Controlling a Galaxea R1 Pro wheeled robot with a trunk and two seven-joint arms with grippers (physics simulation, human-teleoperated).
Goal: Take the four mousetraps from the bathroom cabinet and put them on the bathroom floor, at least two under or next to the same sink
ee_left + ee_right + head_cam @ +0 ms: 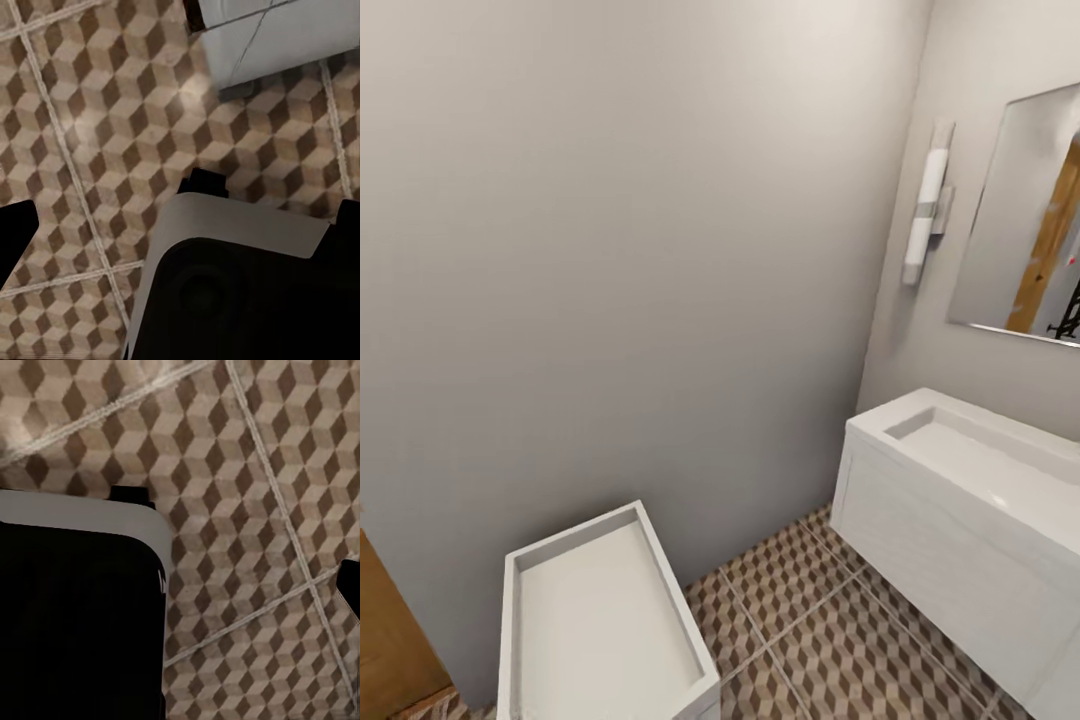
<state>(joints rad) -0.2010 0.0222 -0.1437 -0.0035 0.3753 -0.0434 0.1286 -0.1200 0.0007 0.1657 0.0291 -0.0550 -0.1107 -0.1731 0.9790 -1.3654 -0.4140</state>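
Observation:
No mousetraps are in view. A strip of the orange-brown wooden cabinet [390,640] shows at the head view's lower left edge. The bathroom floor [830,620] with its cube-pattern tiles runs between a white open-topped basin unit [600,620] and the white bathroom sink [960,470] on the right wall. In the left wrist view my left gripper [184,232] hangs over the floor [97,112], open, with one dark fingertip [15,240] at each picture edge and nothing held. My right gripper's fingertip [351,585] stands at the picture edge over bare tiles [240,472], open and empty.
A mirror [1030,220] and a tube wall lamp [928,205] hang above the sink. A plain grey wall [640,250] stands straight ahead. My own grey and black base [240,285] lies below both wrists [75,607]. A white unit's corner [285,37] sits on the floor.

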